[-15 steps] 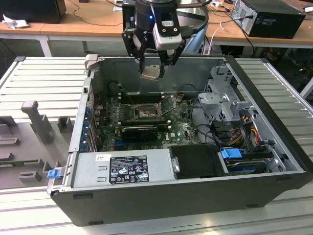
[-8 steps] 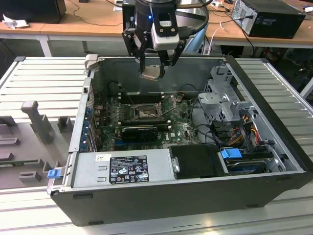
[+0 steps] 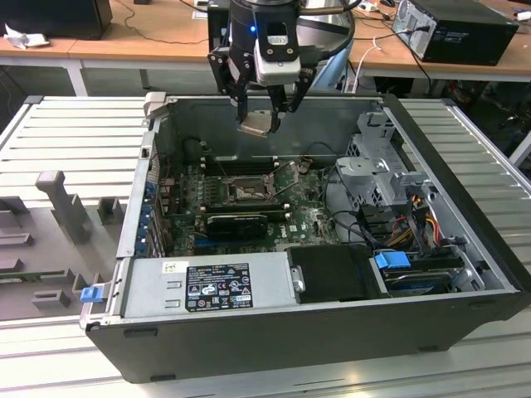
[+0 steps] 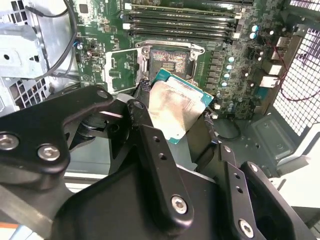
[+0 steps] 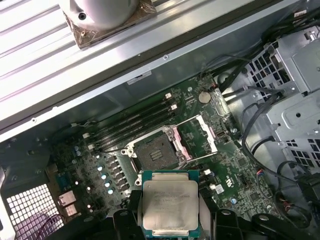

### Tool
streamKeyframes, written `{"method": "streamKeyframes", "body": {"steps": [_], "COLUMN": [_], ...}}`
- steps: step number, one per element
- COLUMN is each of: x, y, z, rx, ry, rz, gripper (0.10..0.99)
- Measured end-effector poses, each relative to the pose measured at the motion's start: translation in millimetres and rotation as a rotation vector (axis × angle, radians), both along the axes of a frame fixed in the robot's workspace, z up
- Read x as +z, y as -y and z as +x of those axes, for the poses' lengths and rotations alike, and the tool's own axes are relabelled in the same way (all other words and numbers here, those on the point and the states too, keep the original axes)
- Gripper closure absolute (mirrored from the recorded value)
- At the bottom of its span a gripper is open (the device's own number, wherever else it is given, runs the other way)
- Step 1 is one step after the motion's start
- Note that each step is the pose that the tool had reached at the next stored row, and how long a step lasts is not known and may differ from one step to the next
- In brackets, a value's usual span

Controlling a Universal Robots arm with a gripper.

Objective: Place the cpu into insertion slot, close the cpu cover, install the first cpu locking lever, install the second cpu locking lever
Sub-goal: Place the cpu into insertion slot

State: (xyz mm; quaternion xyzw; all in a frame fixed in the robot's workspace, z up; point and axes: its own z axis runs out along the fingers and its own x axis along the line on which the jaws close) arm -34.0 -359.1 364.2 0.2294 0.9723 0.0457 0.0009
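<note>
The black metal fingers point(image 4: 152, 150) of the gripper point(image 3: 260, 118) are closed on two opposite edges of the cpu point(image 5: 170, 207), a small flat square chip with a pale tan-silver lid on a green base. The chip is held in the air above the open dark grey computer case point(image 3: 332, 336), clear of everything inside it. Well below it, on the green motherboard point(image 5: 240, 170), the insertion slot point(image 5: 157, 152), a square dark socket with a silver metal rim, is left uncovered. The cpu cover point(image 5: 199, 134), a thin silver metal frame with a large window, is swung open just beside the slot. The chip is judged light, stiff and smooth-sided, with a fragile contact face, so an edge grip is thought the right hold, though slipping is possible
</note>
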Motion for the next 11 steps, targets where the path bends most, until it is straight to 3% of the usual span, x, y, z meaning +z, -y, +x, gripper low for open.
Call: {"method": "streamKeyframes", "body": {"steps": [11], "x": [0.0], "y": [0.0], "z": [0.0], "rx": [-0.061], "ry": [0.0], "rz": [0.0], "gripper": [0.549]}}
